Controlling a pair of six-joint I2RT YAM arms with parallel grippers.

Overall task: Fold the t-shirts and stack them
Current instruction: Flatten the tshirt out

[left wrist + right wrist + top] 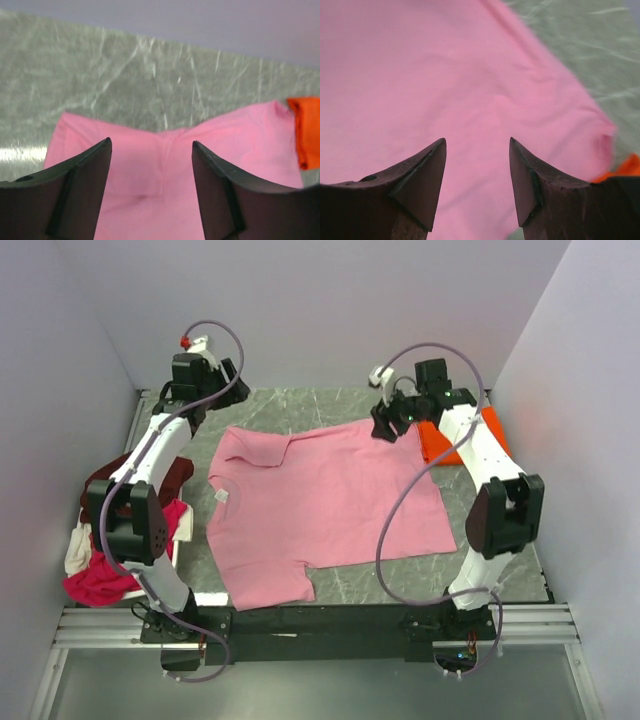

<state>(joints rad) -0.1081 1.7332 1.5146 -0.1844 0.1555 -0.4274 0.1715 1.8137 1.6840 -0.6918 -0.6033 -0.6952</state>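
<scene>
A light pink t-shirt (320,505) lies spread flat on the grey table (500,540), collar to the left. My left gripper (222,390) hovers over its back left corner, open, with only pink cloth (150,170) showing below the gap between its fingertips (151,141). My right gripper (388,425) hangs above the shirt's back right corner, also open (477,140) and holding nothing, over pink cloth (445,75). A folded bright orange t-shirt (440,445) lies just right of that corner, its edge showing in both wrist views (307,130) (620,170).
A loose pile at the table's left edge holds a dark maroon shirt (170,475), a magenta-red one (95,580) and a cream one (78,550). Walls close in the back and both sides. A metal rail (320,625) runs along the near edge.
</scene>
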